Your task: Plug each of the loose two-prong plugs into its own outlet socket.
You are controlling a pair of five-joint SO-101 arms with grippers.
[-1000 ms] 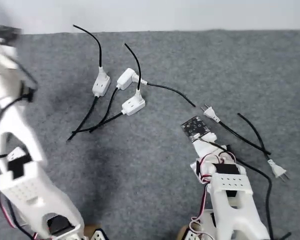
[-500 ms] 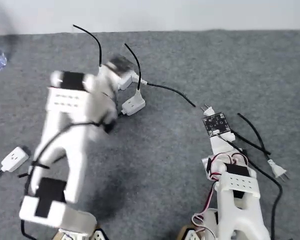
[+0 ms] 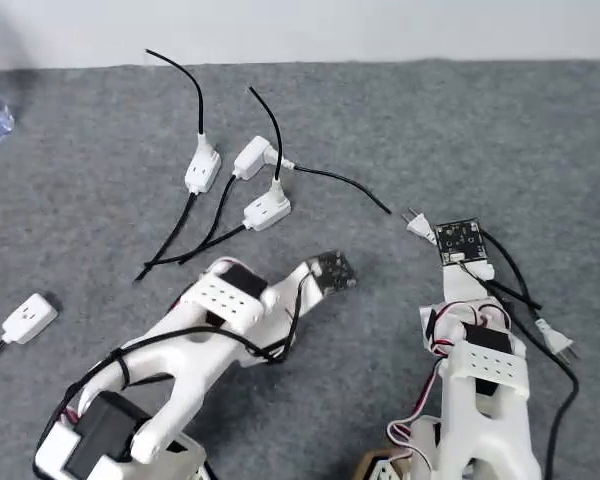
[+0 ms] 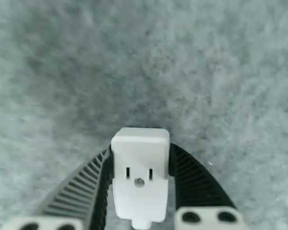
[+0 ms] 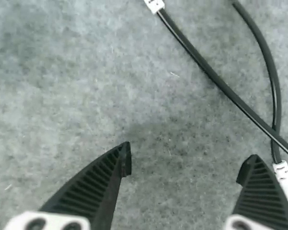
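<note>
While a blocky white socket (image 4: 139, 184) is pinched between the left gripper's (image 4: 140, 155) ribbed fingers (image 4: 91, 179), the right gripper's (image 5: 187, 160) are spread above fuzzy carpet (image 5: 62, 72).

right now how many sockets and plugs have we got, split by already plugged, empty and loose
sockets that look already plugged: 3
empty sockets: 2, one lying loose, one held in the left end effector
loose two-prong plugs: 2
total: 7
</note>
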